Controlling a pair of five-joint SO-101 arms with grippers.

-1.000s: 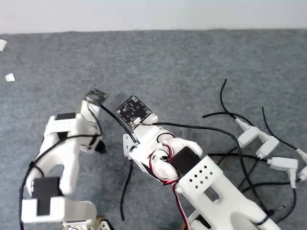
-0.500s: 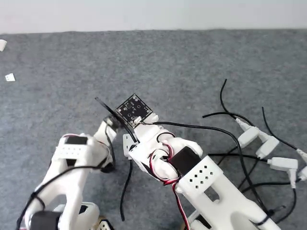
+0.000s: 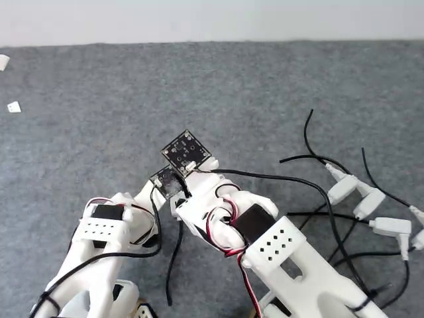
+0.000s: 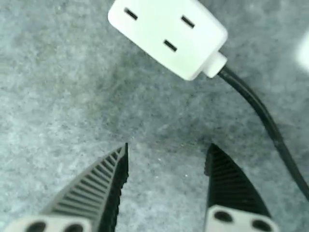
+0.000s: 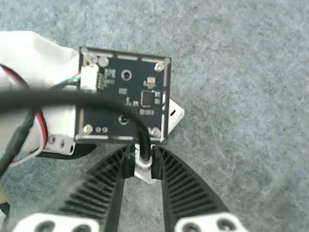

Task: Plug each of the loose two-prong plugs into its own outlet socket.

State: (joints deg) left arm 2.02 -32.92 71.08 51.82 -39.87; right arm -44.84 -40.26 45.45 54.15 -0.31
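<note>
Two grippers of mine sit together near the desk's [image 3: 265, 86] middle; my left gripper [image 4: 167, 154] hangs released just short of the white socket [image 4: 169, 36]; my right gripper [image 5: 142, 155] is clenched on a plug [image 5: 145, 174] where its black cord [image 5: 139, 131] begins; other plugs [image 3: 342, 190] lie by the right edge.

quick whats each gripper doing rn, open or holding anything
left gripper: open, empty, outlet socket just ahead of it
right gripper: shut on what looks like a white corded plug
</note>
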